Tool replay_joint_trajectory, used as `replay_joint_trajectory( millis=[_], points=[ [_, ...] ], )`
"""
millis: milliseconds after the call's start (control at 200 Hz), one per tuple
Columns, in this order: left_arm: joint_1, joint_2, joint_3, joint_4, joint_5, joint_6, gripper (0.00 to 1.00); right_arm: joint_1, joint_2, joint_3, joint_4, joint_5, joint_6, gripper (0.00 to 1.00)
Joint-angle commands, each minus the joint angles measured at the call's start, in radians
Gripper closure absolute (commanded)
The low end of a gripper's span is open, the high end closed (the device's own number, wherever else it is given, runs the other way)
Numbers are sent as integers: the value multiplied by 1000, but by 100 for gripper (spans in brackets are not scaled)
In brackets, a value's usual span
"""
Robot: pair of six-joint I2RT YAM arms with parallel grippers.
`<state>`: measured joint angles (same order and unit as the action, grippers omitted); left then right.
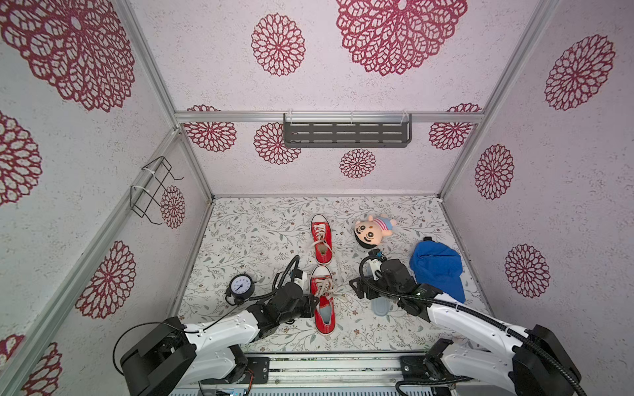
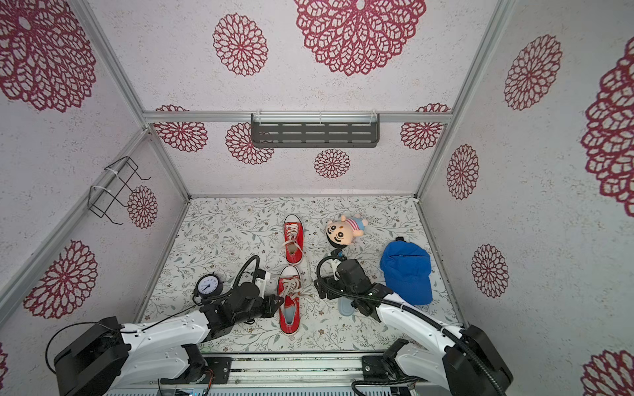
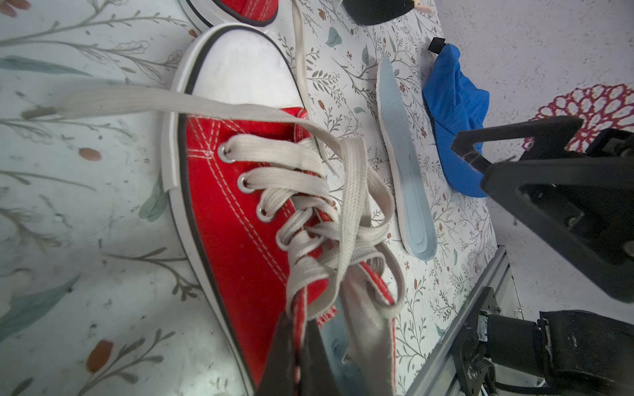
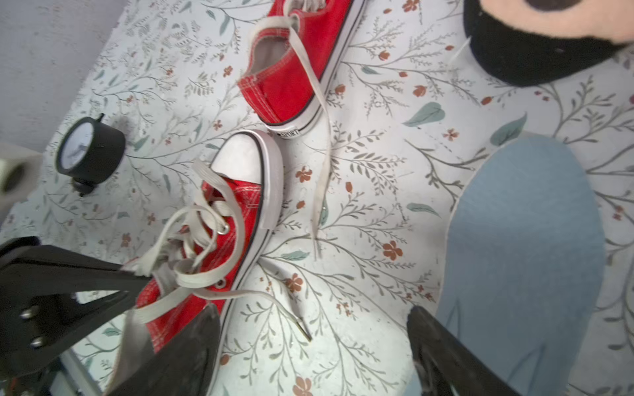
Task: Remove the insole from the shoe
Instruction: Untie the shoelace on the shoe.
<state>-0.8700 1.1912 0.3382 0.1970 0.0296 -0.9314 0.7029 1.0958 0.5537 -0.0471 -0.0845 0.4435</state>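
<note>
Right wrist: blue insole (image 4: 525, 257) on table (image 4: 377, 137), apart from red shoe (image 4: 240, 212).

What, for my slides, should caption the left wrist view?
Left gripper clamps the red sneaker; pale blue insole lies alongside.

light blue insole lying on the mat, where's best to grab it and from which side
Likely its heel end, nearest the robot: the flat light blue foam insole looks slightly cupped there, giving an edge. Come from above, between the nearer red canvas sneaker and blue cap.
</note>
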Motion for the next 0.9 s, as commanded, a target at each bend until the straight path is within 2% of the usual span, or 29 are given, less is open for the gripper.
replay_joint_trajectory(
  millis=[0, 100, 155, 205, 365, 450, 595, 761, 891],
  points=[
    [4, -2, 9, 37, 3, 1, 95, -2, -37, 16, 29, -61, -8, 17],
    [3, -52, 1, -10, -21, 14, 91, 2, -11, -15, 120, -162, 43, 28],
    [2, -91, -2, -47, -33, 24, 80, 9, 18, -30, 170, -188, 84, 33],
    [2, -131, -1, -90, -43, 36, 74, 22, 59, -38, 225, -217, 119, 38],
    [6, -280, 23, -237, -84, 87, 52, 33, 150, -51, 343, -192, 320, 39],
    [30, -311, 48, -257, -69, 120, 45, 33, 185, -54, 397, -220, 398, 38],
    [94, -217, 107, -216, 54, 184, 44, 33, 229, -58, 464, -242, 488, 39],
    [102, -30, 208, -180, 158, 251, 44, 33, 275, -54, 507, -259, 558, 40],
    [103, 71, 250, -136, 193, 267, 44, 33, 318, -55, 529, -275, 583, 43]
  ],
)
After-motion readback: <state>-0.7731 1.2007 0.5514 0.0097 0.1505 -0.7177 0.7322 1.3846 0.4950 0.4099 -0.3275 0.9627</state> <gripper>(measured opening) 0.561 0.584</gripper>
